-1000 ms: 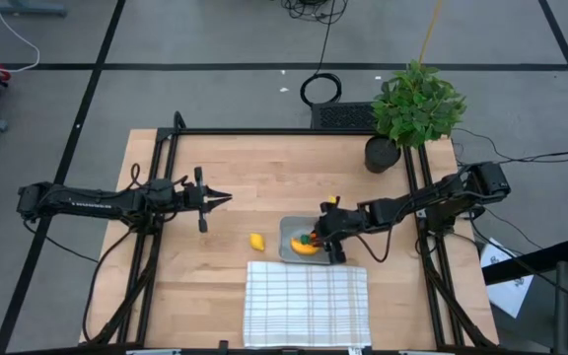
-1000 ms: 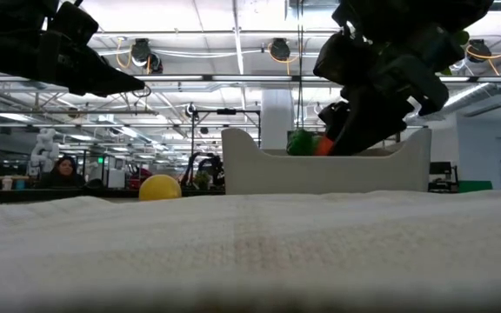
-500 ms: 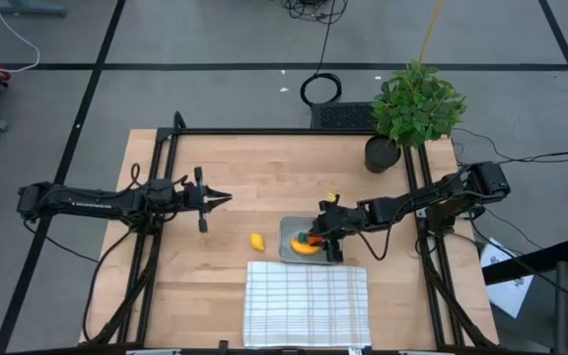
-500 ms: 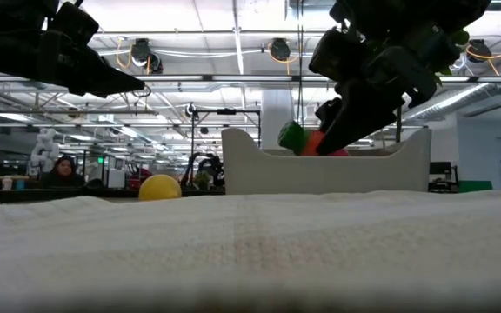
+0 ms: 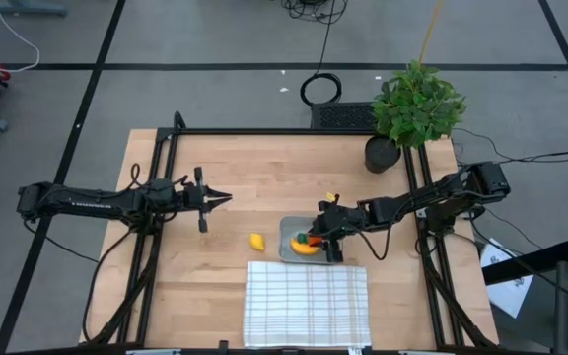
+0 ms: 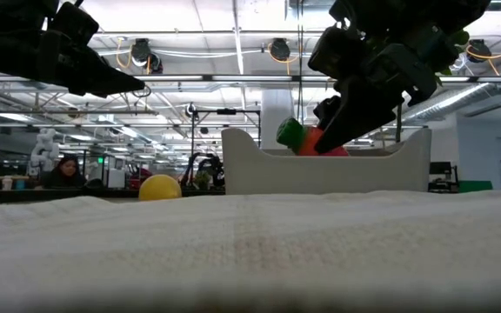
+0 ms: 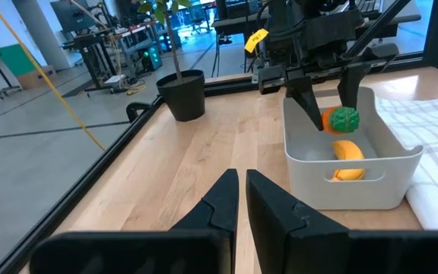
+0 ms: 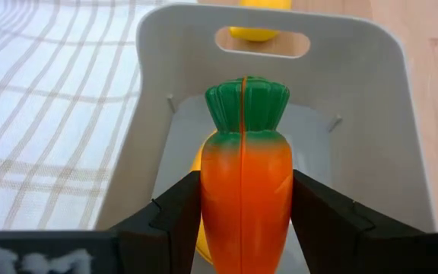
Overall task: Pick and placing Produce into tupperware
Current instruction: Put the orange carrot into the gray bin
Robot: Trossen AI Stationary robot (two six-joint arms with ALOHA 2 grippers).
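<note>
Carrot (image 8: 244, 183) hangs clamped in the right claw (image 5: 325, 237) over the tupperware (image 7: 386, 156) where the banana (image 7: 346, 151) lies, so release comes next; left claw (image 5: 223, 199), fingers together, waits well away.

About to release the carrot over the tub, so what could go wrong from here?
1. The right gripper holds the carrot above the tub floor; dropped, it may bounce off the banana underneath.
2. The lemon lies on the table outside the tub, so the job is not finished.
</note>
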